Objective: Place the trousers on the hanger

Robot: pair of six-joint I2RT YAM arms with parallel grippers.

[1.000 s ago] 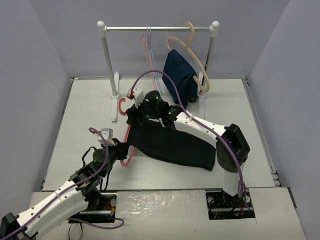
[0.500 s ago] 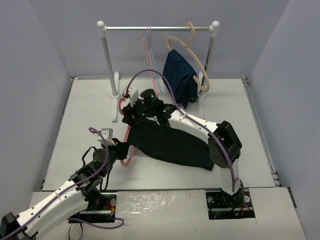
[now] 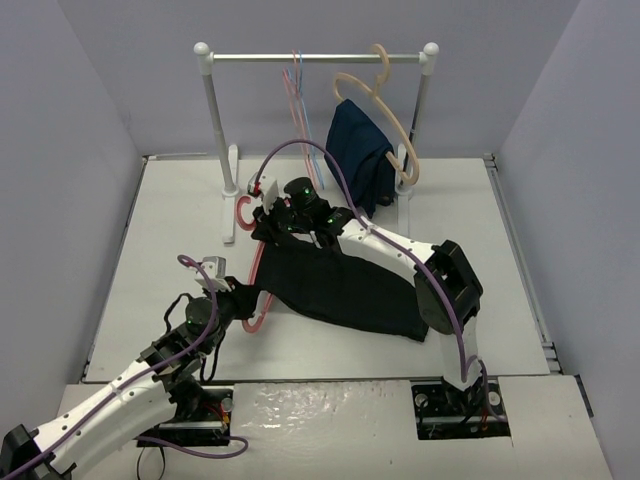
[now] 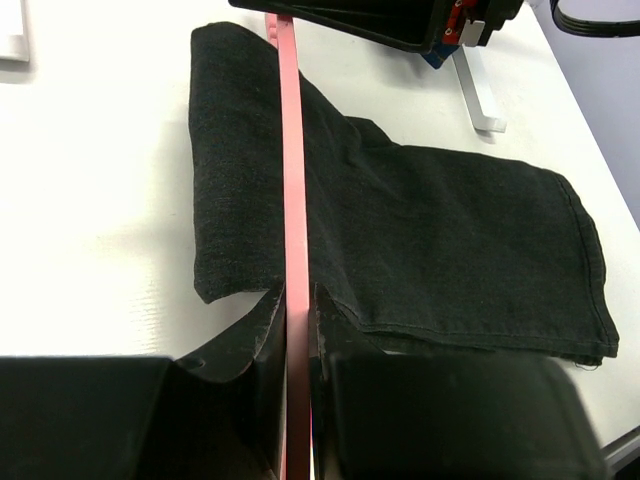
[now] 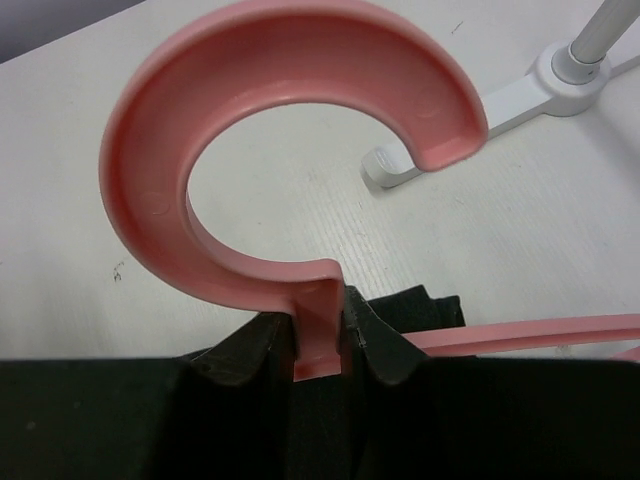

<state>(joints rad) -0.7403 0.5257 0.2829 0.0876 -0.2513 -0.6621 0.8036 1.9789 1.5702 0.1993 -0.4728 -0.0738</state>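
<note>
The black trousers [image 3: 345, 290] lie folded flat on the table. The salmon-pink hanger [image 3: 254, 270] is held above their left end, its hook [image 3: 243, 211] pointing toward the rack. My left gripper [image 4: 297, 300] is shut on the hanger's straight bar [image 4: 292, 180], which runs away over the trousers [image 4: 430, 240]. My right gripper [image 5: 322, 335] is shut on the hanger's neck just below the hook [image 5: 150, 130], with both fingers pressed against it. In the top view the right gripper [image 3: 268, 224] sits at the trousers' far left corner and the left gripper [image 3: 246, 302] at the near left.
A white rack stands at the back, and its rail [image 3: 315, 58] carries a thin light-blue hanger [image 3: 297, 80] and a tan hanger [image 3: 380, 90] with a navy garment [image 3: 360, 150]. The rack's left foot [image 3: 230, 200] lies close beside the hook, and this same foot [image 5: 520, 95] shows in the right wrist view.
The right gripper has slid a little left toward the hook and closed on the hanger's neck. The left arm has not moved.
</note>
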